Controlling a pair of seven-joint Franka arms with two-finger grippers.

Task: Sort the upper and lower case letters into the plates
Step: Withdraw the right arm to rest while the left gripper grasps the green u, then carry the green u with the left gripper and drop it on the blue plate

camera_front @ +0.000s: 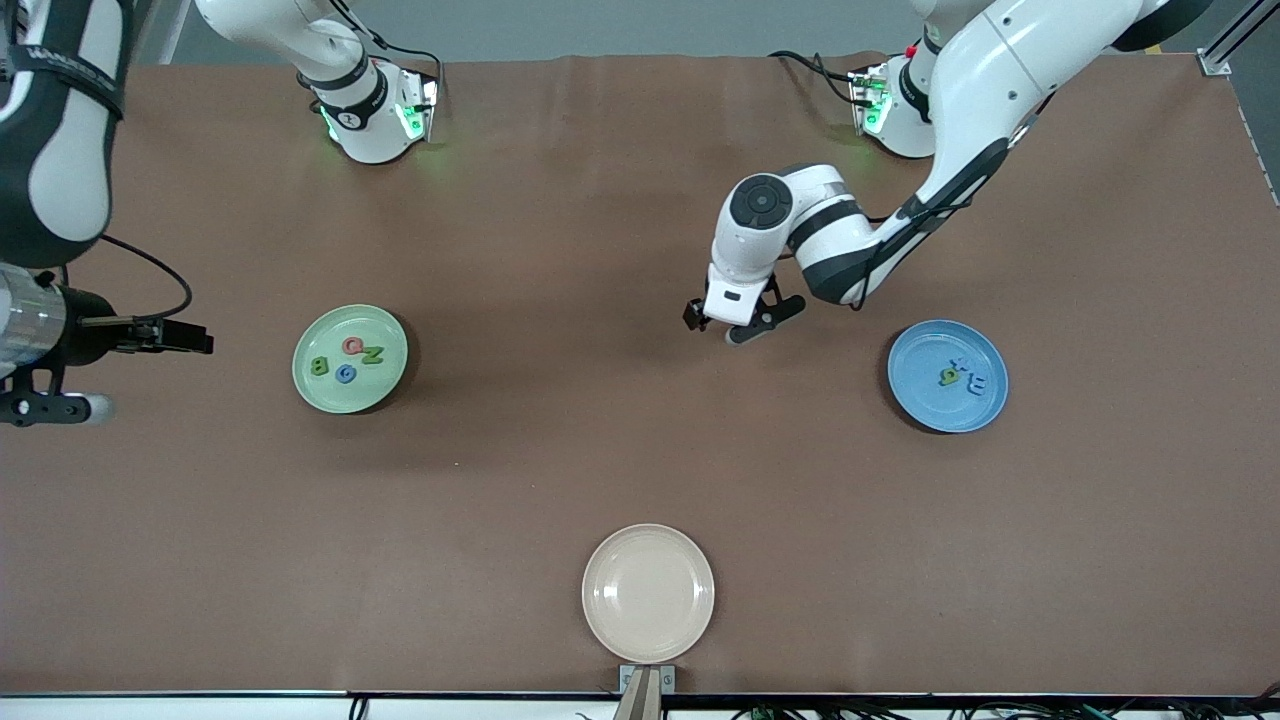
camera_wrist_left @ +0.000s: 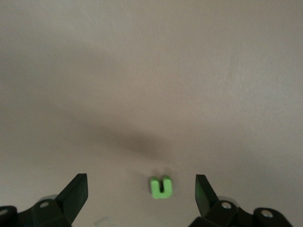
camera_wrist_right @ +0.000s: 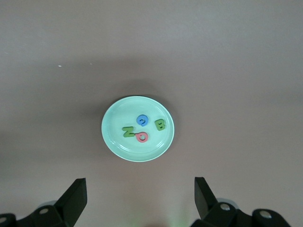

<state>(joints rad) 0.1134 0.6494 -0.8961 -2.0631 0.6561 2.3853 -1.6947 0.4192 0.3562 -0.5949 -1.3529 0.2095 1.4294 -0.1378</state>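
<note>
The left gripper point(camera_front: 740, 322) hangs low over the middle of the table point(camera_front: 560, 230), its jaws spread wide with nothing between the pads. In the left wrist view a small green letter u point(camera_wrist_left: 161, 186) lies flat on the bare brown surface between the two black fingers point(camera_wrist_left: 75, 195), touching neither of them and a little nearer one than the other. In the front view the gripper body hides this letter.

The right gripper point(camera_front: 60, 370) is at the right arm's end of the table, out by the table's edge, its jaws also wide apart and empty. The right wrist view shows the pale green plate point(camera_wrist_right: 138, 128) well clear of its fingertips point(camera_wrist_right: 75, 194).

The pale green plate point(camera_front: 350, 359) sits toward the right arm's end and holds four letters grouped near its centre: a green B point(camera_front: 320, 366), a pink-red letter point(camera_front: 353, 345), a green Z point(camera_front: 372, 354) and a blue letter point(camera_front: 346, 374). The pink-red and blue ones look round, but their exact shape is hard to read.

The blue plate point(camera_front: 947, 375) sits toward the left arm's end, well apart from the left gripper. In it lie three letters close together: a green one point(camera_front: 948, 376) and two blue ones point(camera_front: 972, 382), which blend into the plate.

A cream-beige plate point(camera_front: 648, 593) rests near the table edge closest to the front camera, midway along it, with nothing in it. Nothing lies between the u and either coloured plate.
</note>
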